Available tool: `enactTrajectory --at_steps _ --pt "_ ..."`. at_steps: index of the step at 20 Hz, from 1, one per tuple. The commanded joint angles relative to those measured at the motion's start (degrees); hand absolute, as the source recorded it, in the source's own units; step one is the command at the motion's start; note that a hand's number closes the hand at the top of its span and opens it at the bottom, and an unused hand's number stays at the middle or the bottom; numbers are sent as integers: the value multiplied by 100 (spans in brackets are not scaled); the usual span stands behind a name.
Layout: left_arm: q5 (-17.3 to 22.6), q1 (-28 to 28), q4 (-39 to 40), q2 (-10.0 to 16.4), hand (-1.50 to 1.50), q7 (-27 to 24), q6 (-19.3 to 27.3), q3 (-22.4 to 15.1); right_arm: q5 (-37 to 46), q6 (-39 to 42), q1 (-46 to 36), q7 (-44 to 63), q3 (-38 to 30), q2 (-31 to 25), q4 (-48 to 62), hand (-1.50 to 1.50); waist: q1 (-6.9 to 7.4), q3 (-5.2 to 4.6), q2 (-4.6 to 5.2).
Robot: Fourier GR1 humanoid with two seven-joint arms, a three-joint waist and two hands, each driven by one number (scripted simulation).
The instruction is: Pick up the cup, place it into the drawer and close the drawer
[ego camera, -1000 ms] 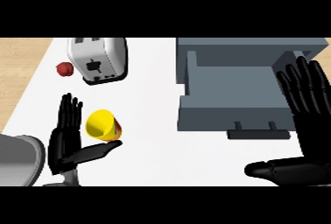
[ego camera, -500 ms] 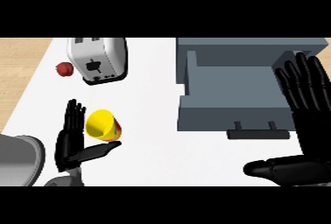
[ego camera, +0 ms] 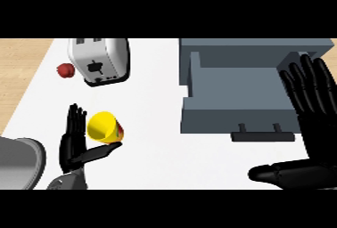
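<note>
Both of the robot's 2 hands are open at the white counter (ego camera: 164,151). The left hand (ego camera: 71,149) stands near the front-left corner. Its fingers are straight and point toward the back edge, and its thumb is stretched out to the right.

The yellow cup (ego camera: 104,126) stands upright on the counter, just beside those fingers and above the thumb. Its wide mouth is turned up toward the view, and its narrower end shows a reddish tint. No finger curls round the cup, and it cannot be told whether the hand touches it. The cup is outside the grey drawer (ego camera: 237,87) and well apart from it, to its left.

The drawer is open on the right half of the counter, with its dark handle (ego camera: 262,136) facing the front edge.

The right hand (ego camera: 316,147) shows at the right edge. Its fingers are straight and spread over the drawer's right wall, and its thumb points left near the front edge.

A white toaster (ego camera: 100,60) sits by the back-left corner, with a small red object (ego camera: 65,70) just to its left. A grey rounded vessel (ego camera: 20,162) shows at the front-left corner.
</note>
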Motion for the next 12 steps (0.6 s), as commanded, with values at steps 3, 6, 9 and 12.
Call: enactTrajectory --at_steps 3,6,9,12 --pt "-37 157 896 -173 -150 -1018 -132 75 -135 113 -83 -56 -179 -94 268 -150 3 -1 4" --pt "-21 -784 1899 -9 -150 -1167 -9 333 133 1 387 57 246 108 -400 -150 -35 -2 5" --pt "32 -385 1467 260 -150 -948 -400 209 -135 140 183 -78 -86 -12 -110 -150 -4 0 0" --pt "149 -642 1819 386 -150 -1077 -606 326 276 -115 214 121 371 209 -335 -150 -5 -1 0"
